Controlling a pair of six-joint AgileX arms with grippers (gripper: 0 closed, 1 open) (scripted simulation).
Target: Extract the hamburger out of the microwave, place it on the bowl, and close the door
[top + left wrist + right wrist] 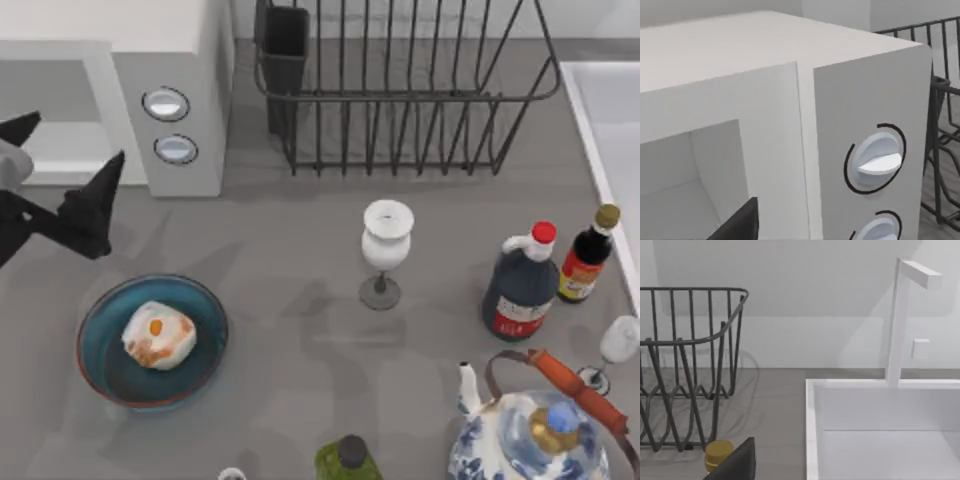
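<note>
Microwave: the large boxy white-grey microwave (170, 90) stands at the far left of the table, two round silvery knobs on its grey panel, its cavity open toward the near side.
Door: the panel itself cannot be made out; it likely swings out to the left. It should be stiff and light on its hinge, best pushed on the flat face near the free edge.
Bowl: the wide shallow teal-blue bowl (100, 325) with a thin reddish-brown rim sits near left, in front of the microwave; glazed, probably slippery and breakable.
Hamburger: the small whitish hamburger (158, 336) with orange-brown patches already lies inside the bowl, so closing the door seems the step left. It looks soft and light.
Left gripper: the black left gripper (70, 190) hovers between microwave opening and bowl, fingers spread wide, holding nothing.
Right arm: parked out to the right; one dark finger (735, 462) shows in its wrist view, and its spread cannot be told.
Surface: a plain grey table (290, 240), smooth and matte.
Room: a black wire dish rack (400, 90) far centre, a white sink (880, 430) with a faucet at the right, and pale walls.
</note>
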